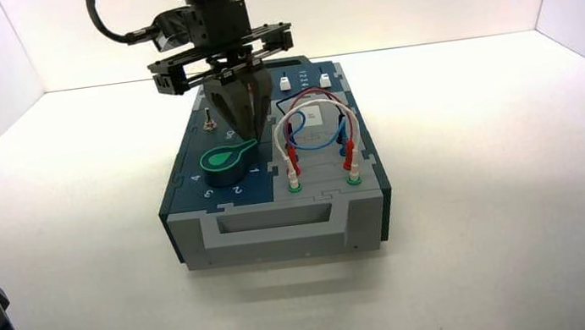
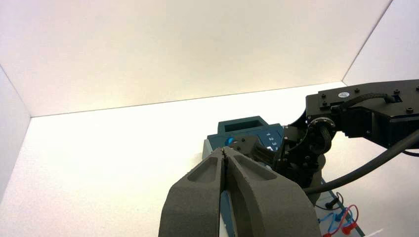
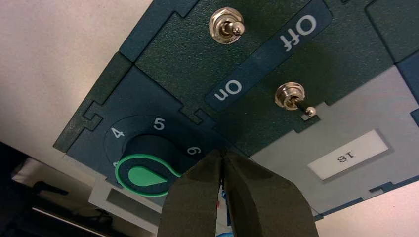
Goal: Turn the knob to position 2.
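I have the right pincer [image 1: 248, 128] pressed together, poised just behind the knob's [image 1: 226, 164] pointer tip; next I'd nudge it toward the 2 [image 1: 237, 189].

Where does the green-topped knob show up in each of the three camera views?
High view: the knob sits at the box's front left, beside the right claw.
Left wrist view: not in it; the left claw and the picture's lower edge cut off that part of the box.
Right wrist view: the knob shows low, next to the numerals 4, 5 and 6.
Shared landmark: the right claw, close beside the knob in both.
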You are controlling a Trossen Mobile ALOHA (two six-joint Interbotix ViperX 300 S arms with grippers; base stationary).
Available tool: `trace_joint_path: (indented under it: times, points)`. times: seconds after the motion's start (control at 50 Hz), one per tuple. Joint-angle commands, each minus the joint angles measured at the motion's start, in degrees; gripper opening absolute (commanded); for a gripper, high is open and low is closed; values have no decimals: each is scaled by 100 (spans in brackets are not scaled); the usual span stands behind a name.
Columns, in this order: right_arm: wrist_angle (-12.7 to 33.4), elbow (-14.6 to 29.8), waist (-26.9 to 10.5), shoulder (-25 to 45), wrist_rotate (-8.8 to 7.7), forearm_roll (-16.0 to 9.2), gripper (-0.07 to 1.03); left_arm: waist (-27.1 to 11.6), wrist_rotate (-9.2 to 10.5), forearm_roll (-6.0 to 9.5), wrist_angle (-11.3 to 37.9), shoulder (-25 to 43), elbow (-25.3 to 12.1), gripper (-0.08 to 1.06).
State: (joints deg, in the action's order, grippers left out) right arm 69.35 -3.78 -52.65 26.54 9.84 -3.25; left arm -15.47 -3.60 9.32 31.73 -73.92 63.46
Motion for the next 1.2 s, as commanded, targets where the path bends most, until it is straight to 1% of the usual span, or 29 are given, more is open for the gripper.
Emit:
trace_joint_path:
  times: [0.02,0.66,1.2]
  points:
    - [35,53,-62,-316,-9,-35,-2,9,-9,9,-26,35,-123,-3]
    - [149,-97,-185,-492,9,-97,-2,9,-9,9,-26,35,-123,-3]
    - [264,-97,-299,-501,44,-114,-2,9,-9,9,-26,18,-123,-3]
